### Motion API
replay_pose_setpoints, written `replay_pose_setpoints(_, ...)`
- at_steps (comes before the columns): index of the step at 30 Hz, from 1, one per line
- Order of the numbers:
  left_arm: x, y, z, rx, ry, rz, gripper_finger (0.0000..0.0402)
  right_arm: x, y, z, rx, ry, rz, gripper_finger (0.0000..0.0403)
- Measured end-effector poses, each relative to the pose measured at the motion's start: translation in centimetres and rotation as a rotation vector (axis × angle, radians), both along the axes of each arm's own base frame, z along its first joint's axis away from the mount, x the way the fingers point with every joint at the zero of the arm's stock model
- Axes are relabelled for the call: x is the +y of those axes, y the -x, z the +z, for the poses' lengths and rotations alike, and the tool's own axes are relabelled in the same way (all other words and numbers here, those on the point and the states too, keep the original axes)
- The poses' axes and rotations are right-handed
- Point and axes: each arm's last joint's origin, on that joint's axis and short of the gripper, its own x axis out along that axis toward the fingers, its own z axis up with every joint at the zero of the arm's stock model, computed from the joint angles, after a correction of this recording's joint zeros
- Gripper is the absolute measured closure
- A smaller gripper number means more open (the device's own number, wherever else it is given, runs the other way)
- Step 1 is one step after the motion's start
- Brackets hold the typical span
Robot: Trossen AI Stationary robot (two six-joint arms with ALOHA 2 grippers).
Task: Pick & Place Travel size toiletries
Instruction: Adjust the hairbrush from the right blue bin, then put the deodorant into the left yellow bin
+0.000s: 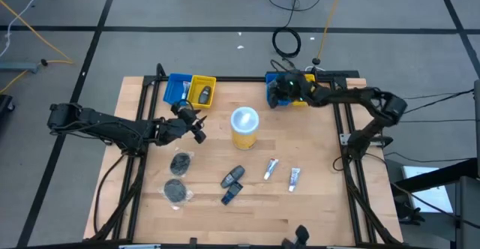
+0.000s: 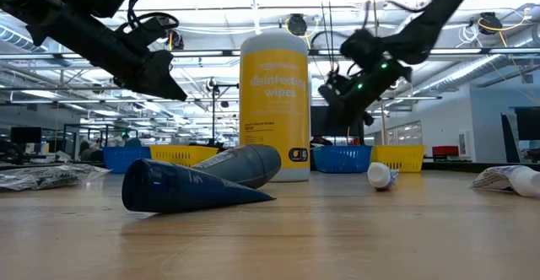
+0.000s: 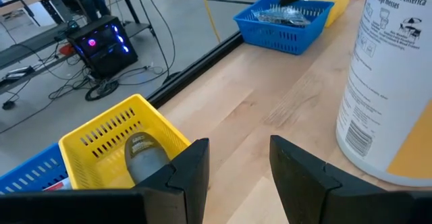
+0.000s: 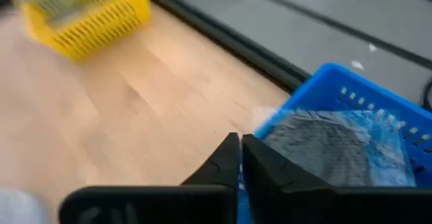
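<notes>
Several toiletries lie flat on the table: two dark clear-wrapped discs [image 1: 180, 161] [image 1: 177, 191], two dark tubes [image 1: 232, 177] [image 1: 229, 195] and two white tubes [image 1: 271, 169] [image 1: 294, 177]. A grey bottle [image 3: 145, 158] lies in the left yellow bin [image 1: 202, 91]. A wrapped dark disc [image 4: 337, 146] lies in the right blue bin [image 1: 279, 91]. My left gripper [image 1: 198, 127] [image 3: 239, 177] hangs open just near of the yellow bin, holding nothing. My right gripper [image 1: 282, 88] [image 4: 239, 155] is shut above the blue bin's rim, with nothing between its fingers.
A tall yellow wipes canister with a white lid [image 1: 244, 127] stands mid-table between the arms. A blue bin [image 1: 177, 88] sits beside the left yellow bin, and another yellow bin [image 1: 304, 91] beside the right blue one. The black table frame [image 1: 240, 78] runs along the far edge.
</notes>
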Motion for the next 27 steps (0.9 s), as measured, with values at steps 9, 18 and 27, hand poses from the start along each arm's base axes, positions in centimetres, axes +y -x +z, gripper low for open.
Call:
replay_pose_setpoints(9,0.0,0.0,0.0,-0.013,0.014,0.008,0.0249,-3.3,0.9,-1.7,0.086,-0.065,-0.093,0.0401)
replay_pose_setpoints(18,0.0,0.0,0.0,-0.015,0.015,0.009,0.0249,-4.1,1.5,-3.3,0.154,-0.068,-0.218,0.0402)
replay_pose_setpoints(27,0.0,0.0,0.0,-0.017,0.018,0.010,0.0250,-0.7,0.5,2.6,0.095,0.141,-0.183,0.0402)
